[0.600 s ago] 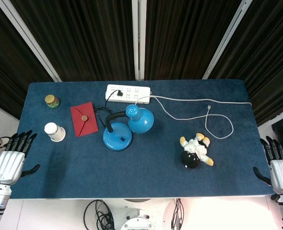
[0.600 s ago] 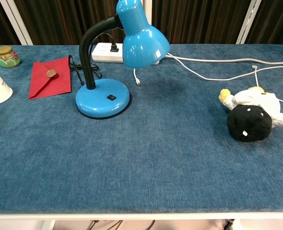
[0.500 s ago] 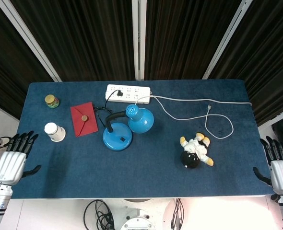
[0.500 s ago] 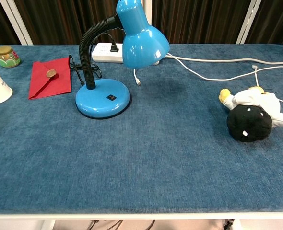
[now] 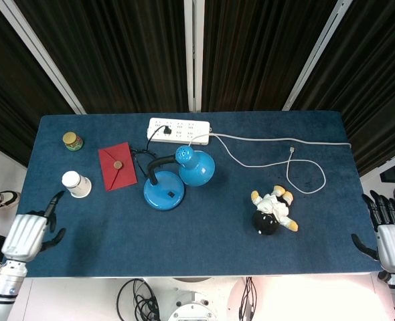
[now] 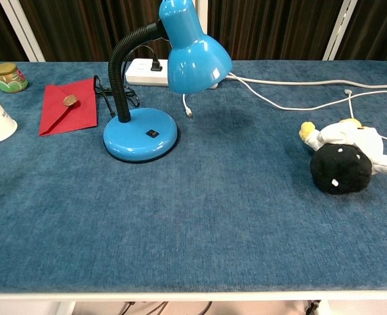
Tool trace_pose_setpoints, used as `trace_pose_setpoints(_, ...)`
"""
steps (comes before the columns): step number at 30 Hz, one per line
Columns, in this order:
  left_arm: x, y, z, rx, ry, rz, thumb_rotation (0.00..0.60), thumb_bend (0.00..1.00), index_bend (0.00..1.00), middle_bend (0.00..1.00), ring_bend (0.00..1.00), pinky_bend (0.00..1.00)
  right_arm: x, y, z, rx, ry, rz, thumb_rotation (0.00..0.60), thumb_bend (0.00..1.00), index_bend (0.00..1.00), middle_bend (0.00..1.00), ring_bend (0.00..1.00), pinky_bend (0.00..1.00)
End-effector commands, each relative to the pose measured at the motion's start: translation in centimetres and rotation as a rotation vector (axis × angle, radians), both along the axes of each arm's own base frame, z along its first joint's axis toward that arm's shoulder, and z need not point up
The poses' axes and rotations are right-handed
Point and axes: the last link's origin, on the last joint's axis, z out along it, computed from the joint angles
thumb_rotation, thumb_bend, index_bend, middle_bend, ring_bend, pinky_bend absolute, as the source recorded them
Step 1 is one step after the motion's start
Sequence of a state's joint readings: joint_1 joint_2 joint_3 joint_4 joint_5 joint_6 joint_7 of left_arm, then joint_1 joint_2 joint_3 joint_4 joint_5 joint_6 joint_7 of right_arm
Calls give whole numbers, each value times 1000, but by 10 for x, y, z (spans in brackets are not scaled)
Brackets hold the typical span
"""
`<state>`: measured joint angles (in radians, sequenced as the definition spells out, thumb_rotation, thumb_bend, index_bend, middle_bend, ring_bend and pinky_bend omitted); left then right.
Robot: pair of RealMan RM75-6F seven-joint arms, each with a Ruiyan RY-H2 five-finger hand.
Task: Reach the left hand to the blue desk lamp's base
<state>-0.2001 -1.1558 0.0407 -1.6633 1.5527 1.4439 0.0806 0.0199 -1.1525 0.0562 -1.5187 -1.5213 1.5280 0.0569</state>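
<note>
Blue-carpeted table [image 5: 204,231]; dark curtains [image 5: 130,53] behind; lamp base [image 5: 164,192] untouched.

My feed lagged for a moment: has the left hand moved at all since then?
Yes. In the head view the left hand has shifted rightward and down the frame, now overlapping the table's left edge below the white cup. It is far from the lamp base.

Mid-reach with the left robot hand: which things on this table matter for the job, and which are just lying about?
Matter:
round blue desk lamp base
left robot hand

Lying about:
red paper envelope
white paper cup
small yellow-lidded jar
white power strip
black-and-white plush toy
</note>
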Motion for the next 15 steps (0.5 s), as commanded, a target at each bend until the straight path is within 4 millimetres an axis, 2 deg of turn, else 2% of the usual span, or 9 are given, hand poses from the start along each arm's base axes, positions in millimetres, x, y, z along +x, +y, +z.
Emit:
trace_pose_setpoints(1,18,4,-21,-92,-23,-33,600,396,53,796,788,814,-3,0,-1,4,-3,-13,600,187,0,0,0,0)
trace_pose_setpoints(4,32,9,-38,-146,-25,-65,600,413,54,795,789,817,-5,1,-2,10,-9,-23,600,188,0,0,0,0)
trace_pose_setpoints(5,41,13,-52,-184,-17,-88,600,414,54,796,789,817,-6,1,-2,11,-14,-26,600,188,0,0,0,0)
trace_pose_setpoints(10,71,30,-93,-281,10,-140,600,415,54,796,789,817,-6,0,-2,9,-21,-22,600,194,0,0,0,0)
trace_pose_setpoints(15,94,45,-120,-320,74,-166,600,414,53,797,789,817,-8,1,-1,10,-28,-27,600,197,0,0,0,0)
